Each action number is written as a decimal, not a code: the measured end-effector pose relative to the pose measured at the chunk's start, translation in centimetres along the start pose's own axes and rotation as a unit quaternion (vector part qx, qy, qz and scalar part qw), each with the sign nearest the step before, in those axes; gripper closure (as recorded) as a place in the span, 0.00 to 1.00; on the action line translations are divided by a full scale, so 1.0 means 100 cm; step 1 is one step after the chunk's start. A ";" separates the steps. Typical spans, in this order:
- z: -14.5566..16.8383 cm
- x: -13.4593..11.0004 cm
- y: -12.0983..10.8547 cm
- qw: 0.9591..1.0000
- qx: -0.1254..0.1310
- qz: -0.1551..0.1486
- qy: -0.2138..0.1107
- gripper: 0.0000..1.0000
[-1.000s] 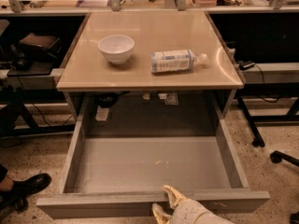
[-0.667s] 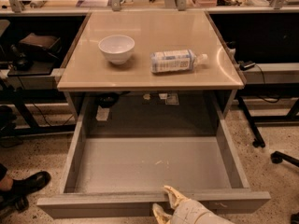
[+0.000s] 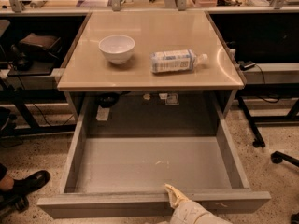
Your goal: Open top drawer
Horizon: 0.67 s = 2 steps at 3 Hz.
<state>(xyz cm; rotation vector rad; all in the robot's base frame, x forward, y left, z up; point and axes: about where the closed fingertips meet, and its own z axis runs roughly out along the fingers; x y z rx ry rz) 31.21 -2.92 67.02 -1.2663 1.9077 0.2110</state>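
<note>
Speckled floor is surrounding a tan table (image 3: 154,27), with a black shoe (image 3: 29,182) resting far left. On top, a white bowl (image 3: 117,48) is sitting left of a bottle (image 3: 175,61) lying sideways. Below, the top drawer (image 3: 140,164) is standing pulled far out. The gripper (image 3: 174,195) is meeting its front panel, right of centre; it is not gripping.

White bowl (image 3: 117,48), bottle (image 3: 175,61) on side, tan tabletop (image 3: 154,24), black shoe (image 3: 29,183) btm-left
</note>
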 end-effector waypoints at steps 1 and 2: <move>0.000 0.000 0.000 1.000 0.000 0.000 0.000 0.00; 0.000 0.000 0.000 1.000 0.000 0.000 0.000 0.00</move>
